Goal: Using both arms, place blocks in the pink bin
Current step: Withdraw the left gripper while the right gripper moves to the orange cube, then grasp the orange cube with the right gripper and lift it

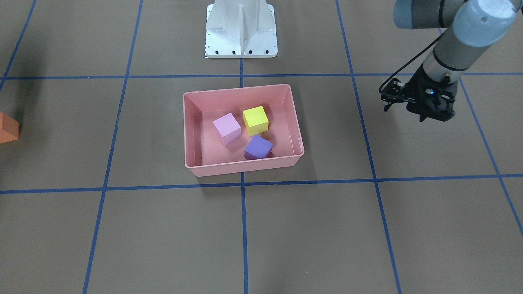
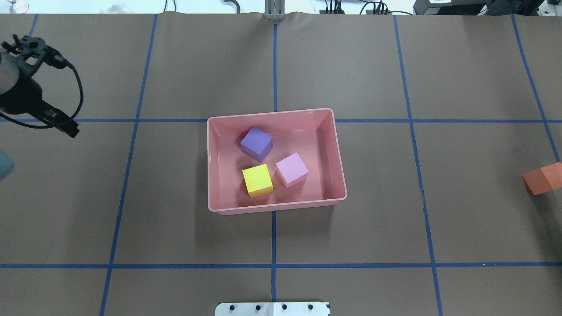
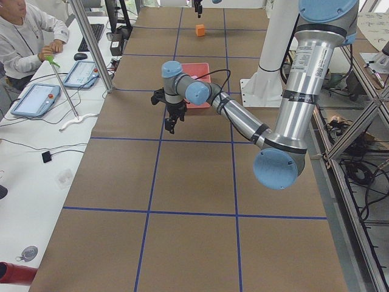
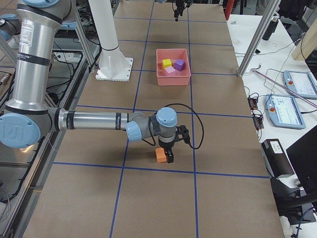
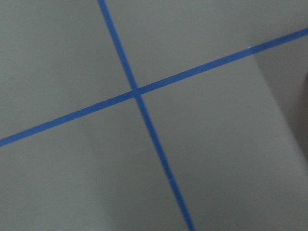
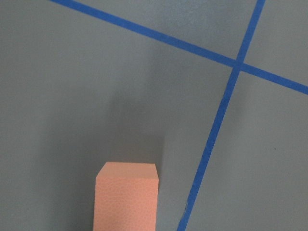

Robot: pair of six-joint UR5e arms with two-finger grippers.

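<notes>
Tool states come first. The right tool (image 4: 169, 154) shows only in the two side views, so I cannot tell whether its jaws are apart or together. It points down at the orange block (image 2: 542, 177), which sits alone on the desk (image 2: 461, 219) at the robot's far right, well apart from the pink bin (image 1: 241, 166). The left tool (image 1: 427, 114) hangs over bare desk out on the robot's left, carrying nothing that I can see. Its fingers are wide apart.

Inside the bin, near mid-desk, lie the light pink block (image 1: 226, 128), the yellow block (image 1: 255, 120) and the purple block (image 1: 258, 147), close together on the floor of the tray.

By my reading the task is three-quarters done, and the step in hand is the right arm's pick of the orange cube. The next move likely calls for settling down with the jaws straddling the cube, closing squarely on two opposite faces, lifting, and then making a long carry inward to a free part of the bin.

Neither the overhead nor the front view reaches the right tool. The side view cannot settle whether it touches the cube or hangs above it. The front view and the right wrist camera both crop the cube. The left wrist camera shows only desk and blue tape lines (image 5: 137, 91).
</notes>
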